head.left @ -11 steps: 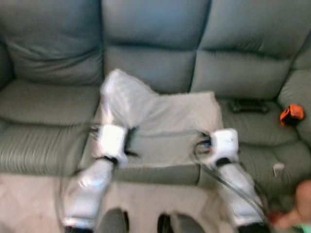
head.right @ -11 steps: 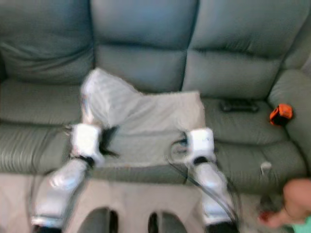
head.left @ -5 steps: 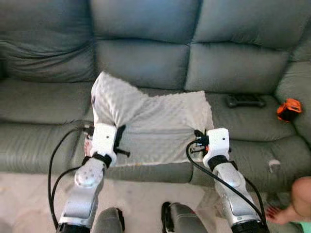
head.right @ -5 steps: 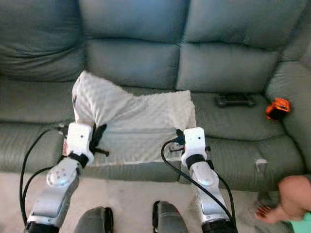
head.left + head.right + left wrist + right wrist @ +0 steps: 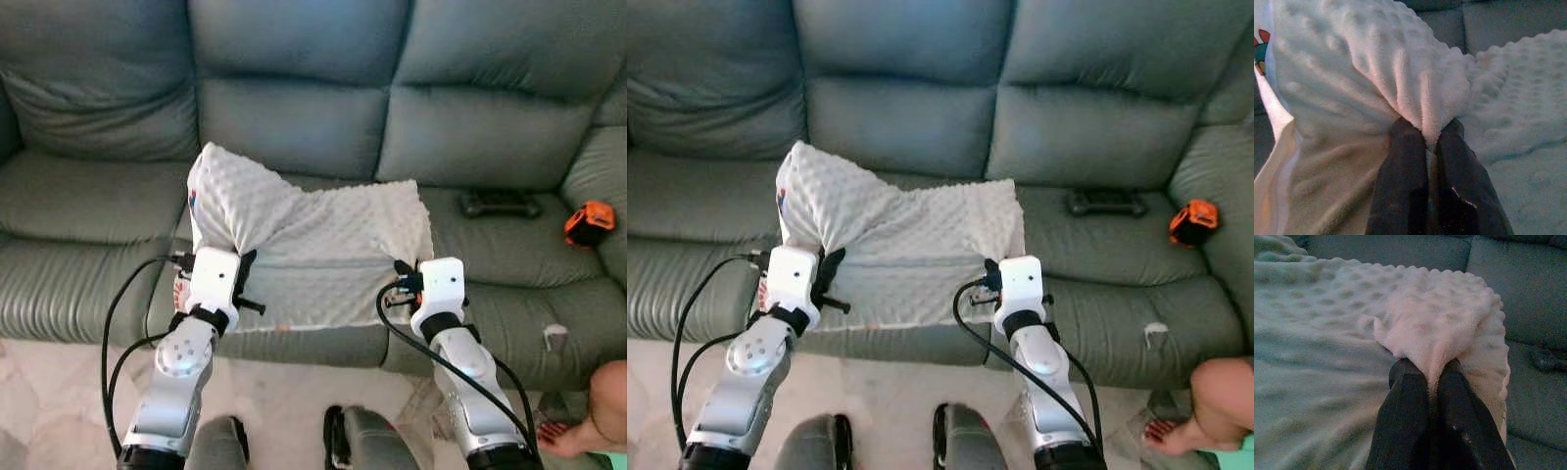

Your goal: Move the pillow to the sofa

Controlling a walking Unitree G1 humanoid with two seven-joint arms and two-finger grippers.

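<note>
Left eye view shows the pillow [image 5: 312, 245] draped over the sofa [image 5: 304, 108] middle seat, my left gripper [image 5: 1425, 142] and right gripper [image 5: 1431, 377] each pinched shut on a fold of its fabric. I should set it fully onto that seat cushion, well back from its front edge, then release both folds together.

No words, labels, brands or numbers can be read on anything in view.
</note>
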